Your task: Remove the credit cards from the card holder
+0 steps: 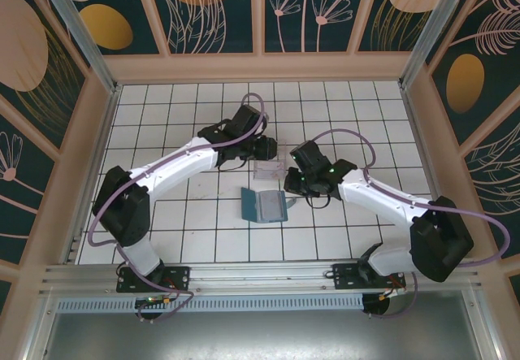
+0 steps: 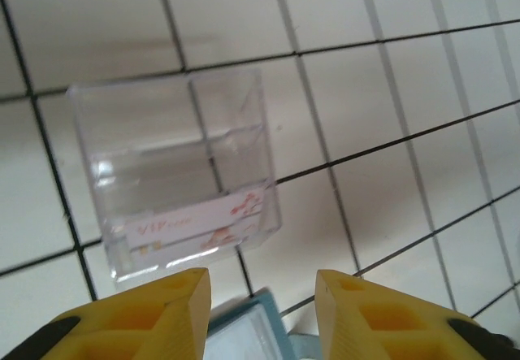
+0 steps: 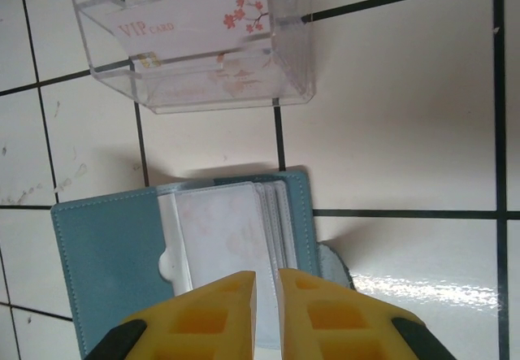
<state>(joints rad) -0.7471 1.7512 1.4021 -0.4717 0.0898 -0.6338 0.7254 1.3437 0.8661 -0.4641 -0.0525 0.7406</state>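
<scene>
**Right hand poised over open card holder**

Top view: the card holder (image 1: 264, 206) lies open on the white tiled table (image 1: 187, 238), just beside the right hand (image 1: 296, 183). The left hand (image 1: 262, 150) hangs beyond a clear tray (image 1: 268, 169), farther from the holder. Leaf-patterned panels wall the table in.

Left wrist view: this hand is partly open, and the tray straight ahead of its fingertips holds 1 VIP card (image 2: 195, 222).

Right wrist view: the fingers are pressed almost together directly over the credit cards (image 3: 227, 230), which sit sleeved in the holder's right half. The holder's long axis runs crosswise to the fingers. Whether they nip a card edge cannot be told. The right arm looks better placed for the pull.
</scene>
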